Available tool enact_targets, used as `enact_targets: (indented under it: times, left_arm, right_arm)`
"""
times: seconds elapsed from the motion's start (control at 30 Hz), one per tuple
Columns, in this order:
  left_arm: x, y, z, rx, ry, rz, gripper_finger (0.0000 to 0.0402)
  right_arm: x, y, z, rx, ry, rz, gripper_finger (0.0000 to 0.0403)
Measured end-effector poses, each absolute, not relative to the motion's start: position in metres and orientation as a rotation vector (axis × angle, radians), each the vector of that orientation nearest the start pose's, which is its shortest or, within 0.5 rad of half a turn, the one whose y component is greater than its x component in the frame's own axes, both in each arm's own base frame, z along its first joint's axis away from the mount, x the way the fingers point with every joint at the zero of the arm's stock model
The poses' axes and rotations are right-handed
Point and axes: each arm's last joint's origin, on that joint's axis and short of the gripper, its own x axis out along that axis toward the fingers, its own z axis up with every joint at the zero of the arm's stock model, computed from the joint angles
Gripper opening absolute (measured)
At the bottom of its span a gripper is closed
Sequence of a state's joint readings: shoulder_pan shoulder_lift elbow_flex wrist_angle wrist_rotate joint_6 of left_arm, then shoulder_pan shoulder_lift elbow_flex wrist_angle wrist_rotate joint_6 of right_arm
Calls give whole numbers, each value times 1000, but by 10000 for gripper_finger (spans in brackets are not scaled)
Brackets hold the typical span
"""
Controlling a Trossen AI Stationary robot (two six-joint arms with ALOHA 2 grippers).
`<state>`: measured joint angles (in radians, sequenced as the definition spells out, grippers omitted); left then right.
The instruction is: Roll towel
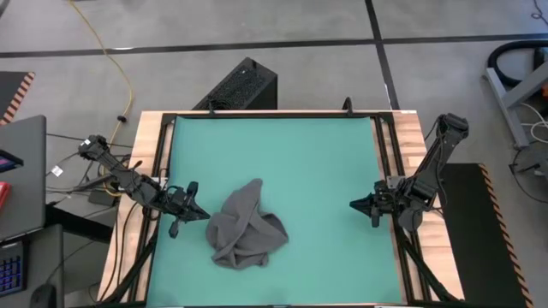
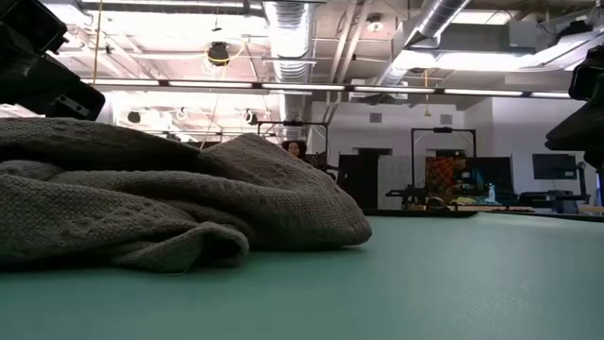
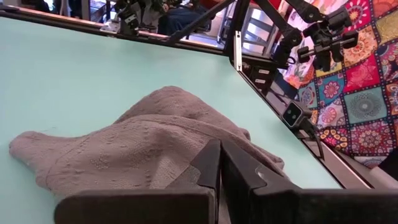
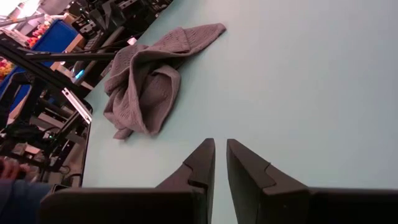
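The dark grey towel (image 1: 247, 227) lies crumpled in a heap on the green mat (image 1: 291, 154), near the front and left of the middle. It also shows in the low view (image 2: 160, 203), the left wrist view (image 3: 143, 146) and the right wrist view (image 4: 146, 78). My left gripper (image 1: 202, 216) is shut and empty, just left of the towel and close to its edge. My right gripper (image 1: 353, 204) is slightly open and empty over the mat's right part, far from the towel.
The mat lies in a wooden-edged table frame (image 1: 150, 154) with black rails. A black box (image 1: 240, 85) stands on the floor beyond the far edge. Bare mat lies between the towel and my right gripper and toward the far edge.
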<state>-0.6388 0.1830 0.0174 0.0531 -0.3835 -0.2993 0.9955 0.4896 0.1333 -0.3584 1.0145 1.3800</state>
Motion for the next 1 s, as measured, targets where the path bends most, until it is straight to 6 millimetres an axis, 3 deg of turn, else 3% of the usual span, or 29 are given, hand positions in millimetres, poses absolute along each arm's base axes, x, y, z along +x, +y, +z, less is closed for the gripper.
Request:
enact_targets:
  times: [0.23, 0.4, 0.63, 0.87, 1.0]
  left_arm:
    - [92, -52, 164, -239, 81, -160, 0]
    - [92, -53, 166, -524, 84, -166, 0]
    - [93, -50, 171, -773, 19, -73, 0]
    - [93, -43, 172, -795, -72, 126, 0]
    - [92, -44, 189, -922, -138, 23, 10]
  right_arm:
    - [75, 71, 144, 760, 287, -260, 67]
    - [75, 71, 144, 760, 287, -260, 67]
    - [75, 71, 144, 760, 287, -260, 67]
    - [76, 70, 144, 762, 280, -272, 67]
    - [78, 68, 144, 761, 254, -306, 67]
